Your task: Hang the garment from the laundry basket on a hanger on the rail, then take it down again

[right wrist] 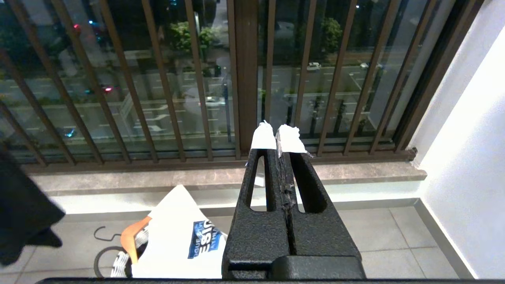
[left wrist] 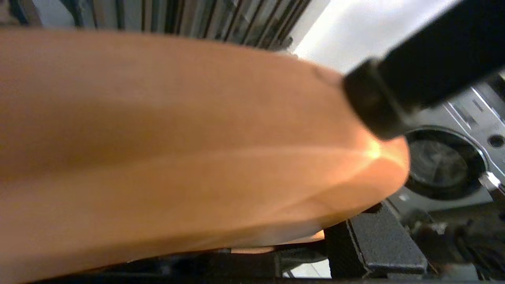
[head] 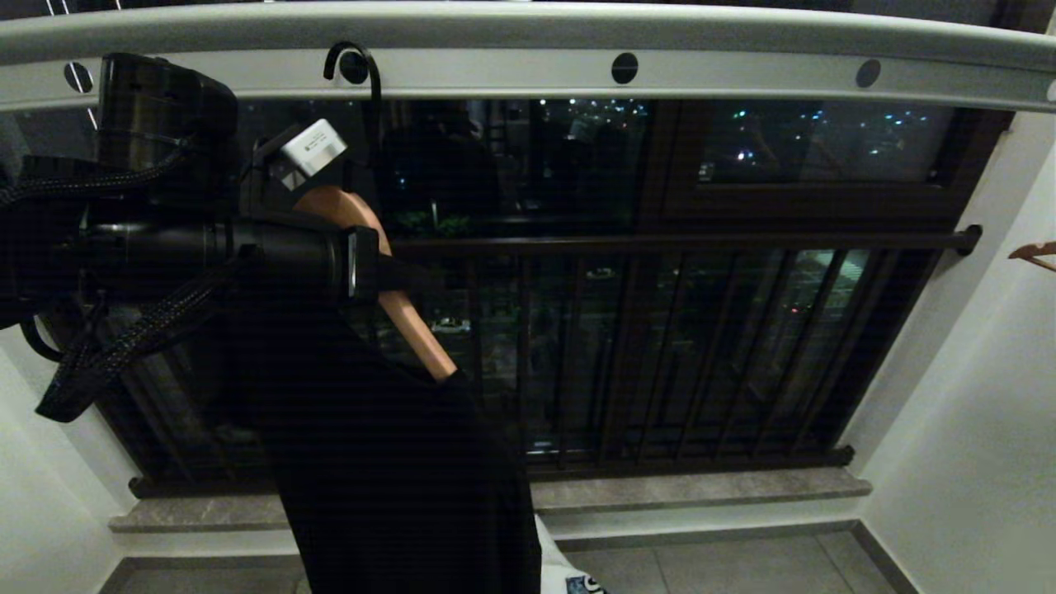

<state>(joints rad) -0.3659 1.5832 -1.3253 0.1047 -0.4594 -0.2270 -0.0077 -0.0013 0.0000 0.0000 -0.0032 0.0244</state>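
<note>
The pale grey rail (head: 528,78) runs across the top of the head view. A black hook (head: 356,62) is in front of one of its holes and carries a wooden hanger (head: 412,326) (left wrist: 177,138). From the hanger hangs a black garment (head: 388,470), whose edge also shows in the right wrist view (right wrist: 23,213). My left gripper (head: 384,276) is shut on the hanger just below the hook; one black finger (left wrist: 375,244) presses against the wood. My right gripper (right wrist: 278,138) is shut and empty, high above the floor. The laundry basket (right wrist: 118,266) stands on the floor, mostly covered by a white printed garment (right wrist: 185,236).
Dark brown window bars (head: 701,346) and a stone sill (head: 701,491) lie behind the rail. A white wall (head: 973,412) closes the right side. A second orange hanger (right wrist: 132,236) lies by the basket. A washing machine door (left wrist: 446,161) shows in the left wrist view.
</note>
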